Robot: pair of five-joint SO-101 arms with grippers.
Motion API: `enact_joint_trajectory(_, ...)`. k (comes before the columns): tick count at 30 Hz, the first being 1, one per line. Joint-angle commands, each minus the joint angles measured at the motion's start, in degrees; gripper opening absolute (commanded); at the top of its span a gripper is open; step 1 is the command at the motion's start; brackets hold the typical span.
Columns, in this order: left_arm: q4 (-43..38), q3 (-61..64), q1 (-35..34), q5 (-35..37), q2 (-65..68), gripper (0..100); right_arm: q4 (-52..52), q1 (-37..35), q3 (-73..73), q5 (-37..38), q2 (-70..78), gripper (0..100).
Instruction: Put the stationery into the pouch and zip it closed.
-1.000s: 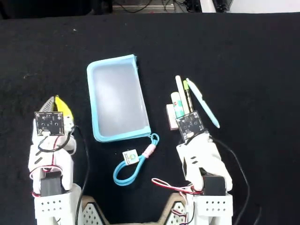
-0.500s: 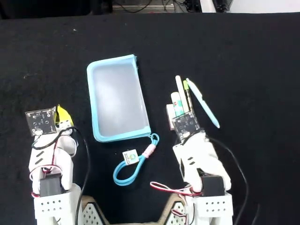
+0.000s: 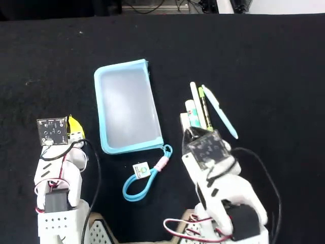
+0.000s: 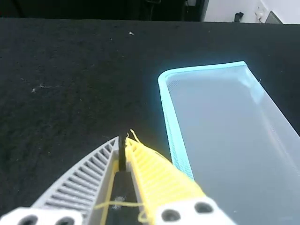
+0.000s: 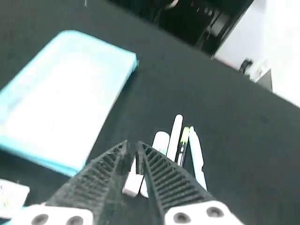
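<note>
The fingers (image 4: 150, 168) of my left gripper (image 4: 124, 141) are pressed together and grip nothing. Those of my right gripper (image 5: 133, 146) stand almost together, a thin slit between them, also gripping nothing. The pouch (image 3: 127, 109), translucent with a light-blue border, lies flat on the black cloth (image 3: 264, 66) at 3 o'clock from my left gripper. Its strap loop (image 3: 144, 180) trails at 6 o'clock from the pouch. The stationery (image 3: 200, 114), pens and small items laid side by side, rests on the cloth outside the pouch, at 12 o'clock from my right gripper. Beyond the cloth's 12 o'clock edge are cables (image 3: 152, 6); a white wall (image 3: 284, 6) shows at 1 o'clock.
</note>
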Motion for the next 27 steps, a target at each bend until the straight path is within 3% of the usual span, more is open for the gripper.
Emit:
enact_joint_trajectory(1, 0.09, 1.45, 0.22, -0.44, -0.18, 3, 0.18, -0.88, -7.96, -3.34, -1.54, 11.6)
enact_joint_trajectory(4, 0.09, 1.45, 0.31, -0.44, -0.18, 3, 0.09, -1.05, -10.86, -5.98, 5.58, 18.1)
enact_joint_trajectory(8, 0.09, 1.45, 0.66, -0.7, -0.18, 3, 0.0, -5.27, -14.9, -10.73, 17.71, 17.2)
enact_joint_trajectory(17, 0.18, 1.45, 0.31, -0.79, -0.18, 3, -6.15, -15.47, -12.0, -30.07, 40.92, 25.4)
enact_joint_trajectory(22, 0.97, 1.45, 0.31, -0.79, -0.18, 3, -12.75, -17.58, -5.85, -31.82, 44.44, 25.5)
enact_joint_trajectory(27, 1.05, 1.45, 0.4, -0.79, -0.18, 3, -26.55, -17.58, 5.76, -32.97, 46.11, 25.7)
